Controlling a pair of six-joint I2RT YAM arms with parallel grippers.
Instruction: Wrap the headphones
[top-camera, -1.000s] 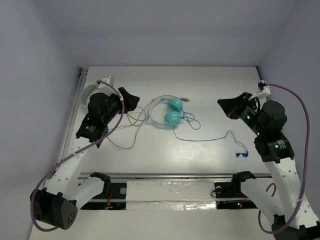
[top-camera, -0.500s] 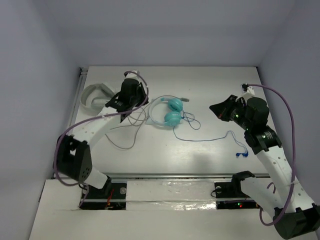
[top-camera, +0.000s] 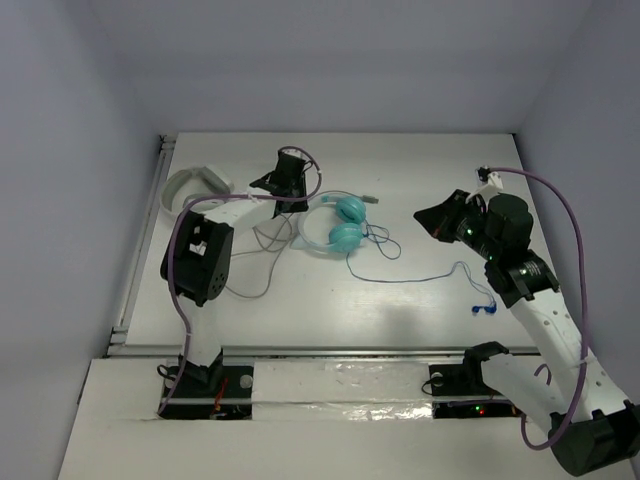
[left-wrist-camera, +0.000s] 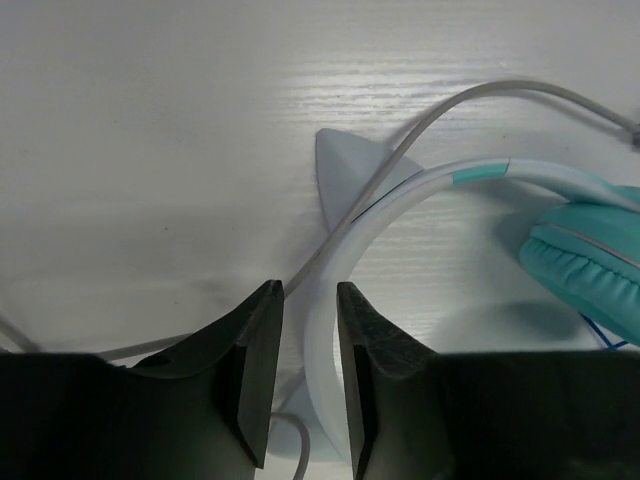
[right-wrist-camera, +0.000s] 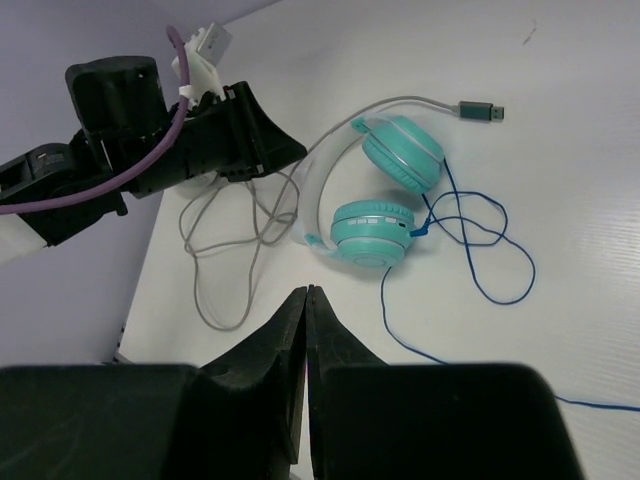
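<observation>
The headphones (top-camera: 345, 236) lie mid-table, with two teal cups and a white headband (top-camera: 309, 214). Their thin blue cable (top-camera: 405, 279) trails right to a blue plug (top-camera: 483, 308). My left gripper (top-camera: 293, 188) hangs over the headband's left side. In the left wrist view its jaws (left-wrist-camera: 308, 290) stand a narrow gap apart astride the headband (left-wrist-camera: 400, 195), which lies against the right finger, with a teal cup (left-wrist-camera: 585, 255) at right. My right gripper (top-camera: 422, 213) is shut and empty, above the table right of the headphones. From it (right-wrist-camera: 307, 290) the headphones (right-wrist-camera: 372, 230) show ahead.
A grey cable (top-camera: 255, 262) lies in loose loops left of the headphones. It passes outside the headband (left-wrist-camera: 470, 95) and ends in a grey plug (right-wrist-camera: 480, 110). A white curved object (top-camera: 192, 183) sits at the back left. The blue cable loops (right-wrist-camera: 480, 250) right of the cups.
My left arm has swung from the back left and stretched right, bringing its gripper over the headband. My right gripper has shifted a little left. The headphones have not moved.
</observation>
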